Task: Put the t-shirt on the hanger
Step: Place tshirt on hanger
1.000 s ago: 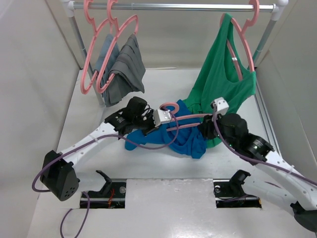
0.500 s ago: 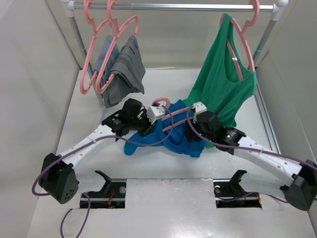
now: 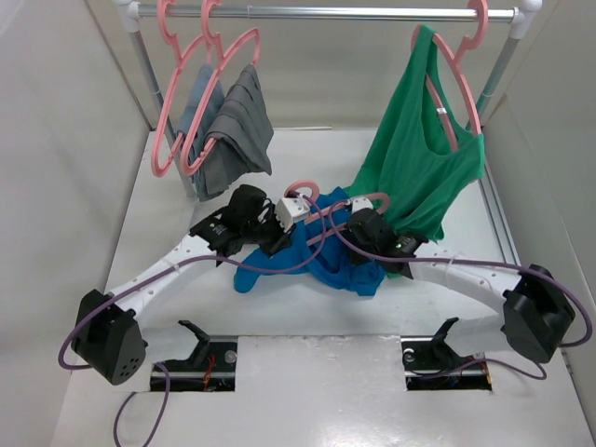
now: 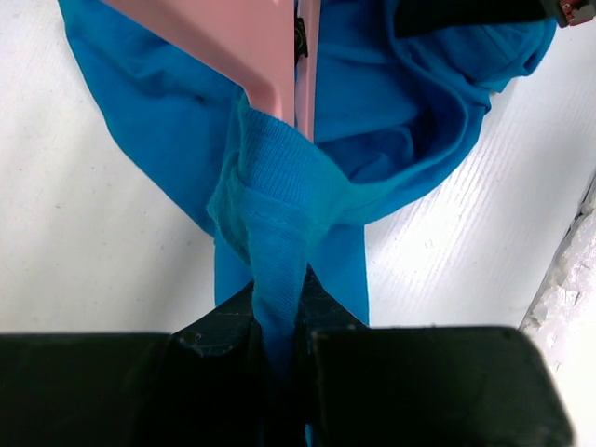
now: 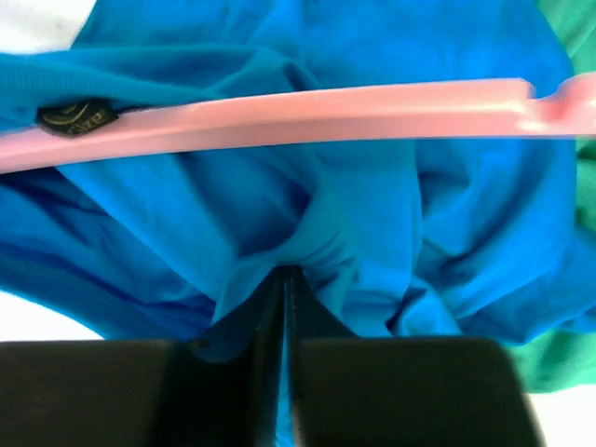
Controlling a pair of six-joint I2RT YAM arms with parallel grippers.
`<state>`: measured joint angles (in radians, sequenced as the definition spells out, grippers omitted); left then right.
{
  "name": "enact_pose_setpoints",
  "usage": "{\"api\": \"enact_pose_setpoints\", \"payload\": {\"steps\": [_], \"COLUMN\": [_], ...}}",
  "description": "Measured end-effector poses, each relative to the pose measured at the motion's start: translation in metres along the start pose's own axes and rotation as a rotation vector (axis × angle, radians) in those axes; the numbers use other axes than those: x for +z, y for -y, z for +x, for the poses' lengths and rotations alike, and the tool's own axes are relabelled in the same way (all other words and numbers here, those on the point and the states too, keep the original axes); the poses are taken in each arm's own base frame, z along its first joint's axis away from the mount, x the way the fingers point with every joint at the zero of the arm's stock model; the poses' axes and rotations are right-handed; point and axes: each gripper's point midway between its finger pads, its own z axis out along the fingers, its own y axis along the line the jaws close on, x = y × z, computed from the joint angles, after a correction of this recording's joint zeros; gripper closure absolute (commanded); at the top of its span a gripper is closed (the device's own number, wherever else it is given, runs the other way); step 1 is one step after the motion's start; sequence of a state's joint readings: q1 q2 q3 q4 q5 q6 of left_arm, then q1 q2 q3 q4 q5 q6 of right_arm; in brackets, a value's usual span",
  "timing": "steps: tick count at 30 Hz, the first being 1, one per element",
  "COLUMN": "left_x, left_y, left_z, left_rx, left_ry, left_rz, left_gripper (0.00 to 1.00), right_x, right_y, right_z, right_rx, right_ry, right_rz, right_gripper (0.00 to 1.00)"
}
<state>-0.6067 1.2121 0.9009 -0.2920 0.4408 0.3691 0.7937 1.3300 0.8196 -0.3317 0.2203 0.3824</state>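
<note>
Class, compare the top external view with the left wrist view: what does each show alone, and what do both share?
Top external only: the rail, the green top, the grey garments. Left wrist only: the left gripper shut on a ribbed fold of the t-shirt. Both: the t-shirt and the pink hanger.

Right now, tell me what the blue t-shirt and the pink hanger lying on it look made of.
The t-shirt looks like soft knit fabric, probably cotton jersey, with a matte finish: it crumples into loose folds and its collar band shows fine ribbing. The hanger looks like rigid plastic, smooth with a faint sheen: even pink colour and a flat moulded bar with a notch.
</note>
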Motion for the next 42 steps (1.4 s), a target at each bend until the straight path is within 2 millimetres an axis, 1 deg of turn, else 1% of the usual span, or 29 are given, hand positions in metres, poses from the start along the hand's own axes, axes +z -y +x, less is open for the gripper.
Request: {"api": "enact_pose_setpoints", "payload": {"steps": [3, 5, 8, 9, 11, 12, 13, 14, 16, 19, 21, 23, 27, 29, 32, 33, 34, 35, 36, 37, 40, 42], "left_x": [-0.002, -0.006, -0.013, -0.014, -0.016, -0.016, -0.015, -0.015, -0.015, -0.015, -0.014, -0.013, -0.013, -0.013, -0.013, -0.013, -0.013, -0.013, -0.013, -0.013, -0.013, -0.013], "left_y": [0.0, -0.003, -0.008, -0.009, -0.009, -0.007, -0.006, -0.005, -0.003, -0.002, -0.002, -0.002, -0.003, -0.003, -0.002, -0.003, -0.002, -0.003, -0.002, -0.002, -0.003, -0.002], "left_z": [0.001, 0.0, -0.003, -0.005, -0.006, -0.006, -0.006, -0.007, -0.007, -0.008, -0.008, -0.008, -0.009, -0.009, -0.009, -0.009, -0.009, -0.009, -0.009, -0.009, -0.009, -0.009], "left_rx": [-0.003, -0.004, 0.003, 0.008, 0.015, 0.017, 0.02, 0.022, 0.028, 0.032, 0.032, 0.03, 0.033, 0.033, 0.032, 0.033, 0.032, 0.032, 0.032, 0.032, 0.033, 0.037], "left_ry": [0.0, 0.006, 0.028, 0.034, 0.041, 0.044, 0.045, 0.047, 0.052, 0.055, 0.056, 0.053, 0.058, 0.06, 0.06, 0.061, 0.061, 0.06, 0.061, 0.061, 0.06, 0.059], "left_rz": [0.0, -0.008, -0.021, -0.02, -0.015, -0.008, -0.001, 0.006, 0.018, 0.026, 0.027, 0.028, 0.028, 0.028, 0.029, 0.029, 0.029, 0.028, 0.029, 0.029, 0.028, 0.031], "left_gripper": [1.0, 1.0, 1.0, 1.0, 1.0, 1.0, 1.0, 1.0, 1.0, 1.0, 1.0, 1.0, 1.0, 1.0, 1.0, 1.0, 1.0, 1.0, 1.0, 1.0, 1.0, 1.0], "right_x": [-0.004, -0.01, -0.021, -0.026, -0.034, -0.038, -0.043, -0.048, -0.058, -0.068, -0.067, -0.059, -0.032, -0.019, -0.009, -0.007, -0.006, -0.005, -0.005, -0.005, -0.005, -0.007], "right_y": [0.005, 0.011, 0.029, 0.036, 0.047, 0.047, 0.044, 0.04, 0.029, 0.012, 0.005, 0.001, -0.003, -0.003, -0.001, -0.001, -0.001, -0.001, -0.001, -0.001, 0.0, 0.006], "right_z": [-0.002, -0.003, 0.004, 0.008, 0.01, 0.008, 0.003, -0.003, -0.018, -0.038, -0.047, -0.051, -0.041, -0.033, -0.026, -0.026, -0.026, -0.026, -0.027, -0.026, -0.023, -0.016], "right_rx": [0.035, 0.068, 0.124, 0.143, 0.174, 0.174, 0.171, 0.165, 0.135, 0.101, 0.09, 0.087, 0.076, 0.066, 0.06, 0.058, 0.058, 0.061, 0.064, 0.068, 0.085, 0.103], "right_ry": [0.015, 0.035, 0.068, 0.078, 0.113, 0.138, 0.167, 0.193, 0.245, 0.289, 0.3, 0.284, 0.201, 0.158, 0.123, 0.12, 0.116, 0.114, 0.114, 0.114, 0.109, 0.106], "right_rz": [0.03, 0.048, 0.067, 0.075, 0.077, 0.063, 0.039, 0.018, -0.023, -0.062, -0.073, -0.064, -0.028, -0.007, 0.018, 0.023, 0.026, 0.028, 0.028, 0.029, 0.033, 0.038], "right_gripper": [1.0, 1.0, 1.0, 0.96, 0.78, 0.69, 0.52, 0.44, 0.32, 0.29, 0.29, 0.29, 0.29, 0.32, 0.5, 0.58, 0.74, 0.81, 0.97, 1.0, 1.0, 1.0]}}
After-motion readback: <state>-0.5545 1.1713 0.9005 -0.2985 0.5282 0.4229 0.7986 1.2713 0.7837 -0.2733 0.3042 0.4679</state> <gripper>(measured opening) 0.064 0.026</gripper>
